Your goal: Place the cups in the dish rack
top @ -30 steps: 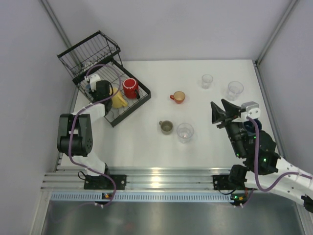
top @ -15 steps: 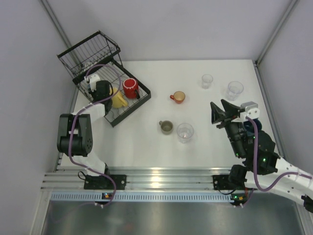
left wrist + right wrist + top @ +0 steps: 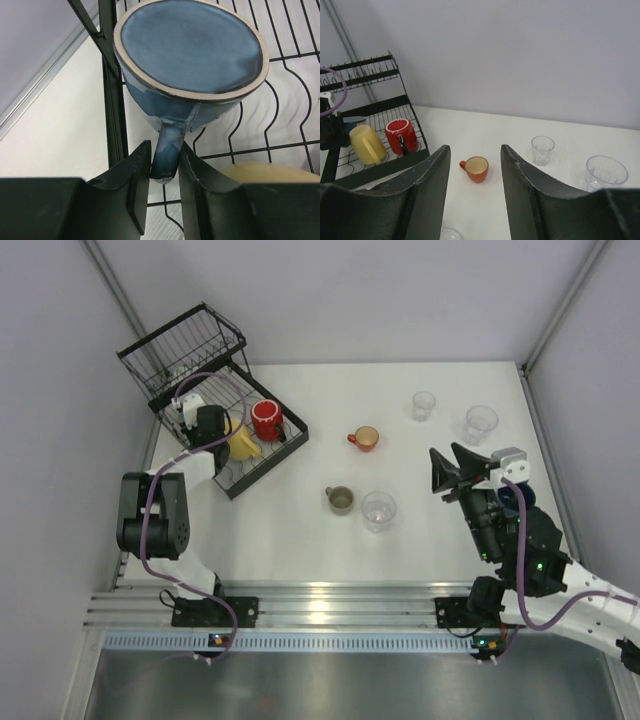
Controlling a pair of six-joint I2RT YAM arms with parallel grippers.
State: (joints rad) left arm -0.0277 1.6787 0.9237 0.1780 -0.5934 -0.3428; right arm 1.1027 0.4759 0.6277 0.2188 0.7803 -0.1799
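Overhead view of a white table (image 3: 300, 540) with a robot arm at each near corner.

At ten o'clock on the table sits the black wire dish rack (image 3: 180, 345). In its low tray part are a yellow cup (image 3: 243, 443) and, at the yellow cup's two o'clock, a red cup (image 3: 266, 420). The left gripper (image 3: 164, 160) reaches into the rack beside them. Its wrist camera shows a blue cup (image 3: 190, 50) resting upside down on the wires by the rack's edge bar. One finger stands close against each side of the cup's handle. Whether they pinch it or only flank it cannot be told.

Five cups stand loose on the table. Near the centre is an orange-red cup (image 3: 364, 438). At its seven o'clock is an olive cup (image 3: 341, 500), with a clear tumbler (image 3: 379, 510) just beside it at four o'clock. Two more tumblers, one small (image 3: 424, 405) and one larger (image 3: 480, 424), stand toward two o'clock.

The right gripper (image 3: 450, 468) hangs above the table at three o'clock, fingers spread and holding nothing.

Risks, as a judgement: if the left fingers rub the handle while backing out, the blue cup could tip off the wires or bump the yellow cup. The tumblers look light and smooth, so an off-centre pinch could knock one over or let it slip.

No brand, label or writing can be read on anything.
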